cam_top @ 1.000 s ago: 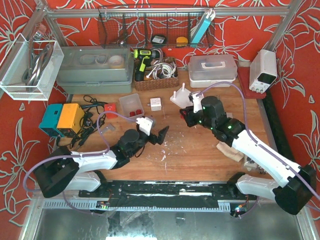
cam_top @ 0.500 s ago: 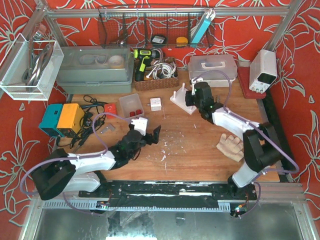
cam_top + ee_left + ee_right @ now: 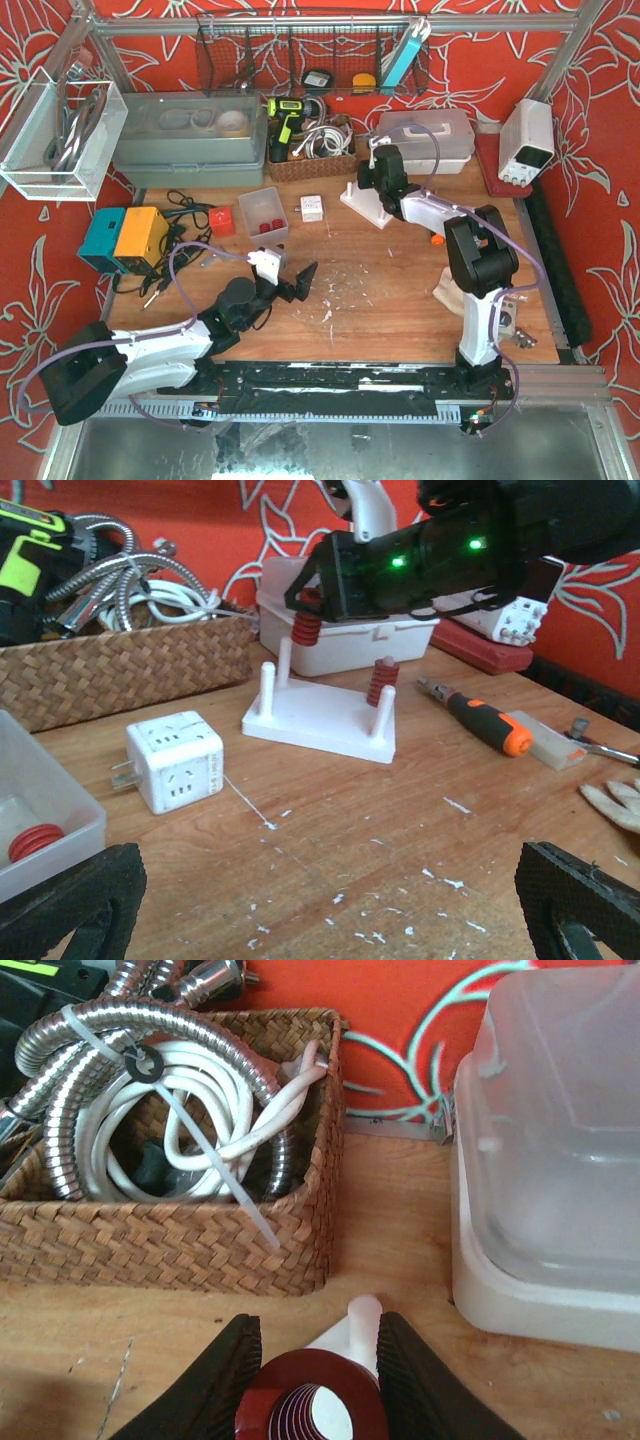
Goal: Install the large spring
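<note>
A white peg base (image 3: 320, 720) stands at the back of the table; it also shows in the top view (image 3: 360, 203). A red spring (image 3: 381, 680) sits on its far right peg. My right gripper (image 3: 315, 1328) is shut on the large red spring (image 3: 312, 1405) and holds it in the air over the base; a peg's white top shows through the coil. A second peg (image 3: 364, 1322) stands just beyond it. The left wrist view shows this held spring (image 3: 306, 628) too. My left gripper (image 3: 325, 905) is open and empty, over the table's middle (image 3: 298, 283).
A wicker basket (image 3: 170, 1230) of hoses and a white plastic box (image 3: 560, 1160) stand right behind the base. A white plug cube (image 3: 172, 760), a clear bin with red springs (image 3: 35, 840), an orange screwdriver (image 3: 485, 723) and a glove (image 3: 458, 290) lie around.
My right arm has swung from the table's middle back to the peg base, carrying the spring over it. My left arm has drawn back a little to the near left.
</note>
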